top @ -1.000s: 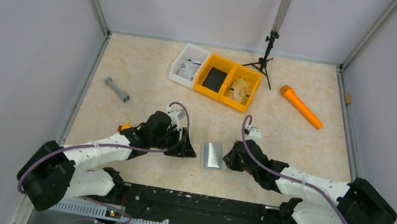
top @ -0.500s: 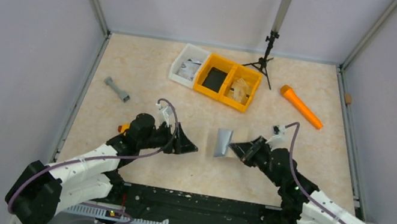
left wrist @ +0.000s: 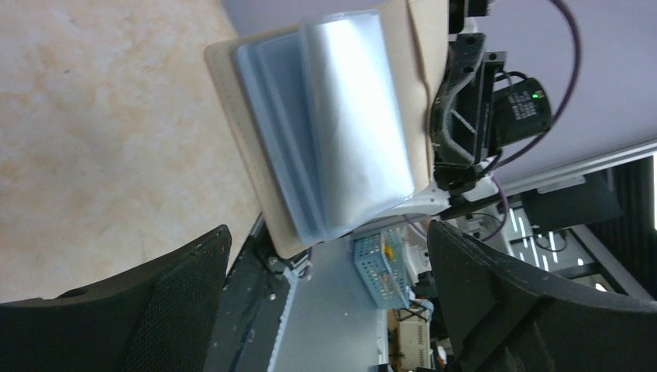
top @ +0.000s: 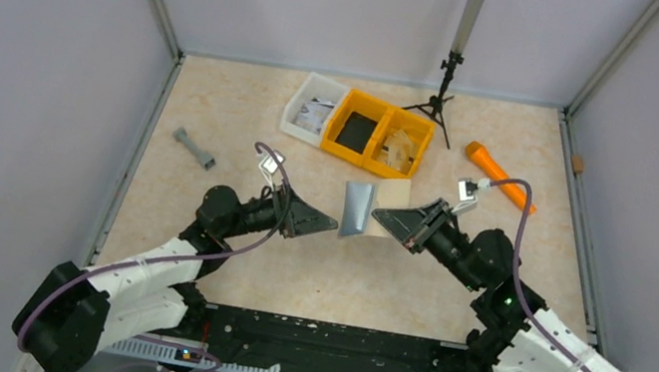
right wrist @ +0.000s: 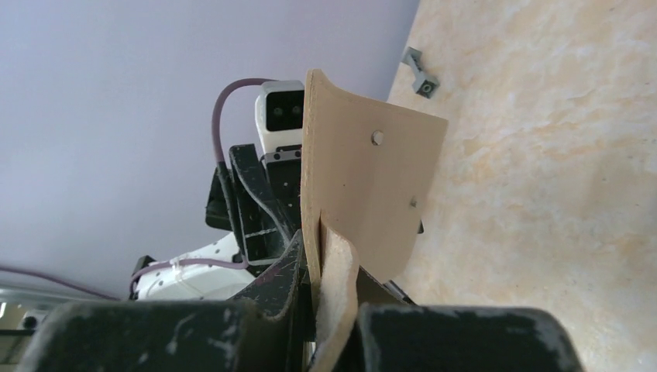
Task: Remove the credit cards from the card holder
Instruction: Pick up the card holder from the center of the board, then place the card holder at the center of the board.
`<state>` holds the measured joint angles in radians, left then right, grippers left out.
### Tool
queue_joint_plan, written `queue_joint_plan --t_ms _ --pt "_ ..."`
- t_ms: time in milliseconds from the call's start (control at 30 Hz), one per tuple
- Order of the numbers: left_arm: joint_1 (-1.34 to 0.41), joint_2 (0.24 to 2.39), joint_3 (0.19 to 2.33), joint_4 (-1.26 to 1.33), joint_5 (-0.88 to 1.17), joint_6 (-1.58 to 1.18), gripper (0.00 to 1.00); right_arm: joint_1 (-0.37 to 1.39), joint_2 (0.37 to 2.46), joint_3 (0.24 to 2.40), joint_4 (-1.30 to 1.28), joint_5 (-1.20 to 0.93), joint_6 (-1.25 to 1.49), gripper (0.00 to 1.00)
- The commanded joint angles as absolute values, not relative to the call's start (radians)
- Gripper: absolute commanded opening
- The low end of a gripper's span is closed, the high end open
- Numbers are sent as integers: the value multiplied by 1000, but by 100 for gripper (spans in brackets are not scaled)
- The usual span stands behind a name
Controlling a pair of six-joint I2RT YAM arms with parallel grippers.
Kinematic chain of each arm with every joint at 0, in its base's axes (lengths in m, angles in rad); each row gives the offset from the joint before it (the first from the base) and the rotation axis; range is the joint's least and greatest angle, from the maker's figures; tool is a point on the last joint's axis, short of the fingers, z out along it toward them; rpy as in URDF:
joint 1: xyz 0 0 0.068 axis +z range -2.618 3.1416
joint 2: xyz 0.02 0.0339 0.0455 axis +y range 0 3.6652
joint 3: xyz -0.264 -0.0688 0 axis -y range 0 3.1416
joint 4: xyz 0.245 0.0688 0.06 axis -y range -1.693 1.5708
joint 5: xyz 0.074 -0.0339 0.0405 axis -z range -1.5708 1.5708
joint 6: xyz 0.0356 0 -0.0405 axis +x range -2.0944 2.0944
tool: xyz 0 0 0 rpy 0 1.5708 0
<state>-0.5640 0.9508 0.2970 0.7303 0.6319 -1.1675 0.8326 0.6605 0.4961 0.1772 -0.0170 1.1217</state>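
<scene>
The card holder (top: 358, 209) hangs above the table's middle, held upright, its tan face (right wrist: 364, 186) towards the right wrist camera. My right gripper (top: 379, 218) is shut on its tan edge (right wrist: 335, 310). In the left wrist view the card holder (left wrist: 333, 116) shows a shiny blue-grey face with stacked leaves; I cannot tell whether these are the credit cards. My left gripper (top: 332, 224) stands open just left of the holder, apart from it, with the holder's lower end (left wrist: 329, 232) ahead of the gap between its fingers (left wrist: 186, 271).
A white bin (top: 313, 109) and a yellow two-compartment bin (top: 380, 136) sit at the back. An orange tool (top: 501, 177) lies back right and a small tripod (top: 442, 94) stands behind the bins. A grey dumbbell-shaped piece (top: 194, 148) lies at the left.
The right gripper shut on the card holder and lifted it up and away from the near edge. The left gripper followed alongside and opened wide.
</scene>
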Motion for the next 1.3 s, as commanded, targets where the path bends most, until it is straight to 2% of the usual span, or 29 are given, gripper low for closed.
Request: queue_joint_plan --t_ms 0,333,533,833,1067,1267 --pt "-559 974 290 1005 682 -1317 99 827 685 577 282 -93 1152 0" --pt "-560 1031 308 1104 754 -1348 97 826 735 573 362 -160 1184 0" --pt "-557 917 320 771 657 -1210 98 826 698 619 281 -126 1146 0" --pt "-558 1012 352 951 742 -1298 99 826 755 615 382 -175 1194 0" --pt "-556 1051 325 1259 768 -1441 99 825 773 571 412 -176 1210 0" --pt "-546 967 306 1139 752 -1377 93 826 727 572 234 -96 1133 0"
